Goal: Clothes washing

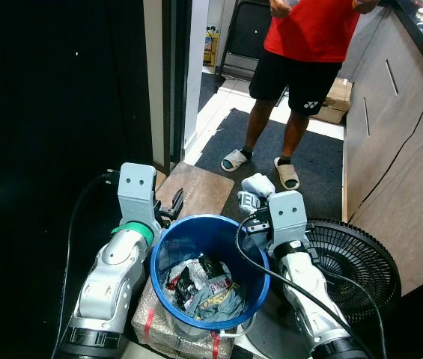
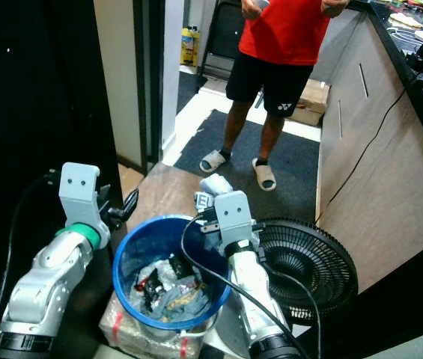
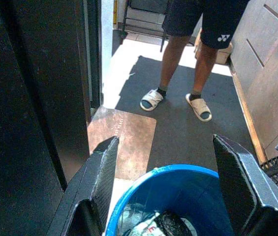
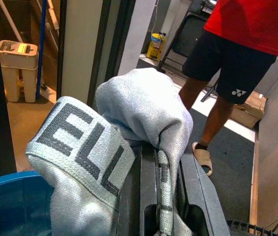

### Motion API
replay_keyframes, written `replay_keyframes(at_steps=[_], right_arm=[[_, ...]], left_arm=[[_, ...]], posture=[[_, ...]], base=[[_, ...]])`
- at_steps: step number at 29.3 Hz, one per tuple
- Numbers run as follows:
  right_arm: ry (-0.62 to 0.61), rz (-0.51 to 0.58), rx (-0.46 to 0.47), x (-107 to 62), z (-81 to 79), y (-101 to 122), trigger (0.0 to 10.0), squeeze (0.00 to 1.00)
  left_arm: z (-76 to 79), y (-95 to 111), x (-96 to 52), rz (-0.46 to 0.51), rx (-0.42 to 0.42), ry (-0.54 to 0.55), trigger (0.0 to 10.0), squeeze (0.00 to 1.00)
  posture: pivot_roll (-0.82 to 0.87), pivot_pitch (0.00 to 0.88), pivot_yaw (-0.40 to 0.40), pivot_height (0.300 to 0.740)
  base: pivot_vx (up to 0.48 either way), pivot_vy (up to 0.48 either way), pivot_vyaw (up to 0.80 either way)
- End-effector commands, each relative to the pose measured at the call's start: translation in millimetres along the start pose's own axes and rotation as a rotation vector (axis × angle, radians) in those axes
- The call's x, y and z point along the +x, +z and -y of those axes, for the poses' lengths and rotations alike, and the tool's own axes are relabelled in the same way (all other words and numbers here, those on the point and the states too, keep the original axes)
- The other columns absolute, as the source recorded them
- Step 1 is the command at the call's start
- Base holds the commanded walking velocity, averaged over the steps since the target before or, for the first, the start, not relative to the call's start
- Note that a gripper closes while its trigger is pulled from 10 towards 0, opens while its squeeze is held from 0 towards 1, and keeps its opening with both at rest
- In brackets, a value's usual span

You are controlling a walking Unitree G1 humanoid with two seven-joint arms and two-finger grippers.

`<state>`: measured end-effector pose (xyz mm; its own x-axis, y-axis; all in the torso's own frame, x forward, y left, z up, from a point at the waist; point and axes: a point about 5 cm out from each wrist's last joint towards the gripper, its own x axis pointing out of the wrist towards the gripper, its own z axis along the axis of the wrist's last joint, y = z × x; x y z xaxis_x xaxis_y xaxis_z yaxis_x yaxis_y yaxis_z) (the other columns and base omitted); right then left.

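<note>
A grey sock (image 4: 114, 142) is clenched by the right gripper (image 1: 258, 200) at the blue bucket's (image 1: 196, 228) 2 o'clock rim; the left gripper (image 3: 168, 196) is held released at 10 o'clock. Carrying to the washer is judged next.

Head stereo looks down; wrist views share blue bucket (image 1: 210, 241)

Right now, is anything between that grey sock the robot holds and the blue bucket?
Nothing visible. The right gripper holds the grey sock just past the blue bucket rim, and the bucket's mouth is open, with clothes low inside.
</note>
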<state>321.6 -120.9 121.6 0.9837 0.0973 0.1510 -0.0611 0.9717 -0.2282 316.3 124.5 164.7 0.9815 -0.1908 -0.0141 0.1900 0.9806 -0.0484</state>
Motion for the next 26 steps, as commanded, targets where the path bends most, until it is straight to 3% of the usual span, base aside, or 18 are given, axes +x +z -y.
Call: replay_keyframes(at_steps=[1, 18, 26], right_arm=[[-0.023, 0.000, 0.012, 0.5, 3.5, -1.5, 10.0, 0.00], [-0.022, 0.004, 0.008, 1.2, 2.7, -2.5, 10.0, 0.00], [-0.018, 0.004, 0.004, 1.5, 2.7, -3.1, 10.0, 0.00]], left_arm=[[1.1, -0.6, 0.6, 0.000, 0.011, 0.002, 10.0, 0.00], [2.2, -0.6, 2.0, 0.003, 0.020, -0.007, 10.0, 0.00], [3.5, -0.6, 1.5, 0.003, 0.023, -0.014, 10.0, 0.00]], posture=[[0.08, 0.000, -0.023, 0.740], [0.09, 0.000, -0.021, 0.740], [0.09, 0.000, -0.021, 0.740]], base=[[0.000, 0.000, 0.00], [0.000, 0.000, 0.00], [-0.312, 0.000, 0.00]])
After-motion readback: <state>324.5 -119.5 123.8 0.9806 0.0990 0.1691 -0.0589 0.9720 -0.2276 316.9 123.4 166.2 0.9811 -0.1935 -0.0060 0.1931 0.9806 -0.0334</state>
